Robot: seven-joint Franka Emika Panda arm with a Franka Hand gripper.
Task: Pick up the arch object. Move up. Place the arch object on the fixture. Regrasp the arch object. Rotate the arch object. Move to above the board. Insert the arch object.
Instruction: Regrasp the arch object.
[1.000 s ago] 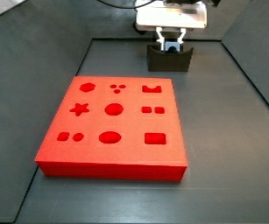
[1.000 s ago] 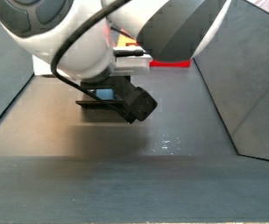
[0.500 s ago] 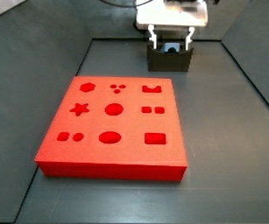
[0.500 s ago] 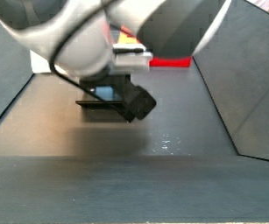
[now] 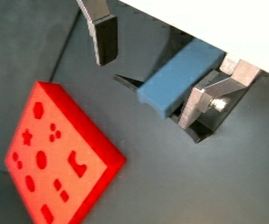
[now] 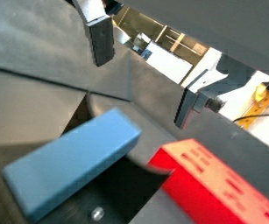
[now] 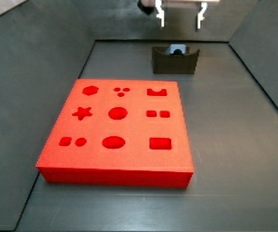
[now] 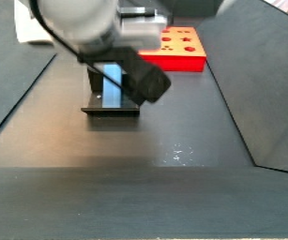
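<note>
The grey-blue arch object [image 7: 177, 48] rests on top of the dark fixture [image 7: 175, 62] at the far end of the floor, and it shows in the other side view as well [image 8: 114, 73]. My gripper [image 7: 181, 14] hangs well above it, open and holding nothing. In both wrist views the silver fingers [image 5: 102, 35] [image 6: 99, 39] stand wide apart, with the arch object [image 5: 178, 77] [image 6: 72, 162] lying below them on the fixture [image 6: 116, 188]. The red board [image 7: 117, 130] lies flat in the middle of the floor, cutouts facing up.
Dark sloping walls close in the floor on both sides. The arm's dark body [image 8: 140, 80] partly covers the fixture [image 8: 113, 101] in a side view. The board [image 8: 177, 49] lies beyond it there.
My gripper has opened, let go of the arch object and risen straight up from the fixture. The arch object stays on the fixture.
</note>
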